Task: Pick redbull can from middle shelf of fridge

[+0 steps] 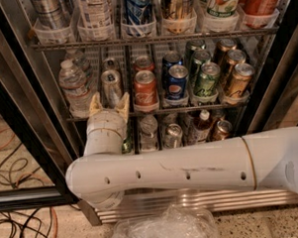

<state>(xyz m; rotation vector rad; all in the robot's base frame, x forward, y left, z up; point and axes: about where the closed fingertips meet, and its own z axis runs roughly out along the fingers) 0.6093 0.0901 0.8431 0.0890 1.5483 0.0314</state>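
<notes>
The redbull can (111, 87), slim and silver, stands upright at the front of its lane on the middle shelf (188, 109) of the fridge (19, 97), between a water bottle (73, 87) and the red Coca-Cola can (145, 89). My gripper (109, 107) is right in front of the can's lower part. Its tan fingers (95, 104) are spread apart to either side of the can's base, and nothing is held. My white arm (181, 166) crosses the lower view and hides part of the bottom rack.
A blue Pepsi can (177, 82), green cans (206, 80) and bronze cans (238, 80) fill the lanes to the right. Tall cans in clear cups (137, 12) stand above. Small cans and bottles (172, 135) sit below. Cables (17, 161) lie on the floor at the left; a plastic bag (166, 229) lies at the bottom.
</notes>
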